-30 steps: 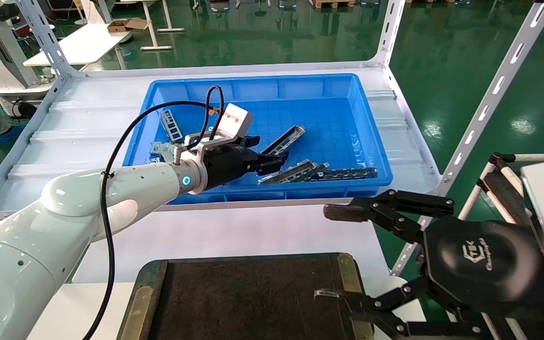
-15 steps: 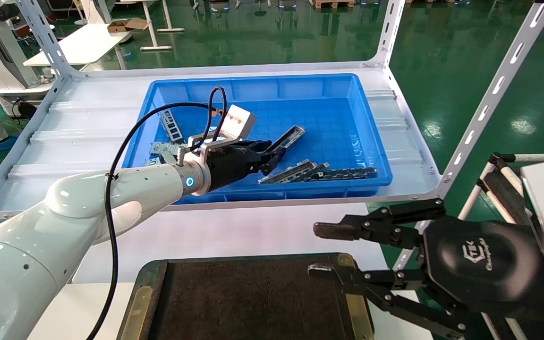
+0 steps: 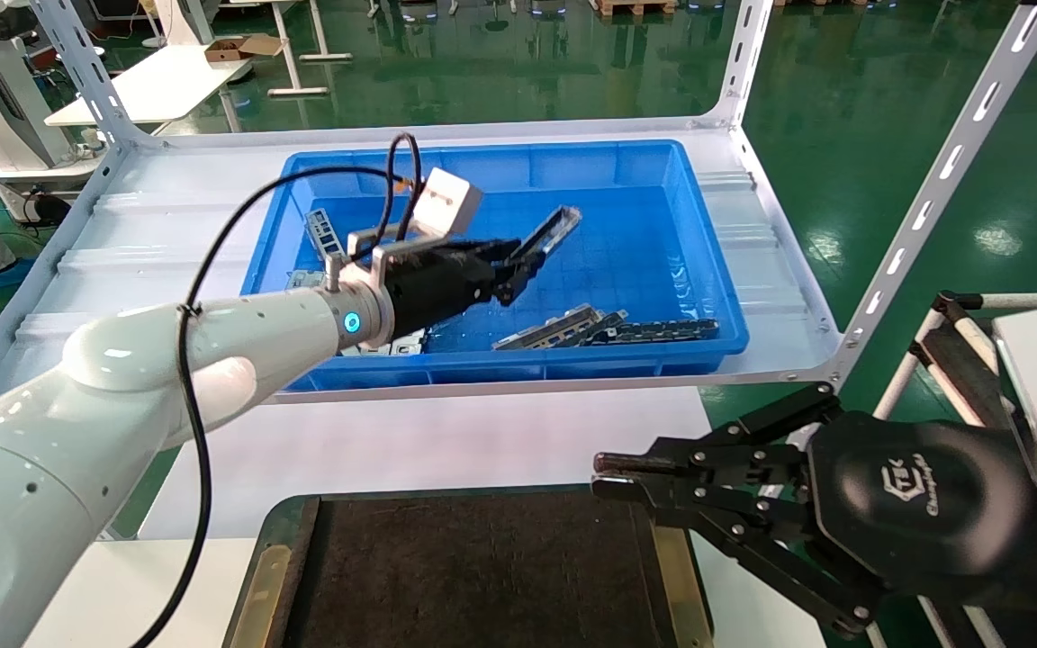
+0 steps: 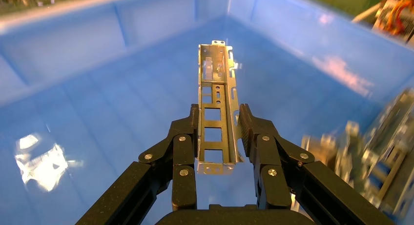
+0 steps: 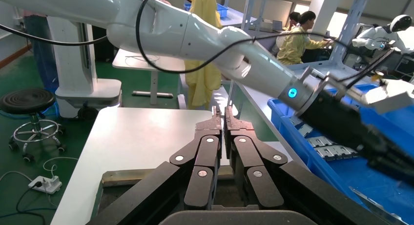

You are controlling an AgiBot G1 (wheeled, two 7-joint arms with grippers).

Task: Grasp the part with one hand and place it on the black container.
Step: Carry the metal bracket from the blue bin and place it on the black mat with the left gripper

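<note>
My left gripper (image 3: pixel 518 261) is shut on the part (image 3: pixel 553 230), a slim silver-grey rail with rectangular cutouts, and holds it tilted above the floor of the blue crate (image 3: pixel 653 171). In the left wrist view the part (image 4: pixel 215 103) sits between the two black pads of the left gripper (image 4: pixel 218 125), clear of the crate floor. The black container (image 3: pixel 473 576), a flat brown-black tray with brass side strips, lies at the near edge. My right gripper (image 3: pixel 613 475) is shut and empty over the tray's right corner; in the right wrist view the right gripper (image 5: pixel 220 115) has its fingers together.
Several other metal pieces lie in the crate: a pale rail (image 3: pixel 547 328), a darker slotted rail (image 3: pixel 662 330), flat plates (image 3: pixel 325 237). The crate stands on a white shelf (image 3: pixel 149 234) with slotted uprights (image 3: pixel 933 180). A white table (image 3: pixel 428 441) carries the tray.
My left gripper closed on the part and lifted it up off the crate floor. My right gripper closed from wide open to shut.
</note>
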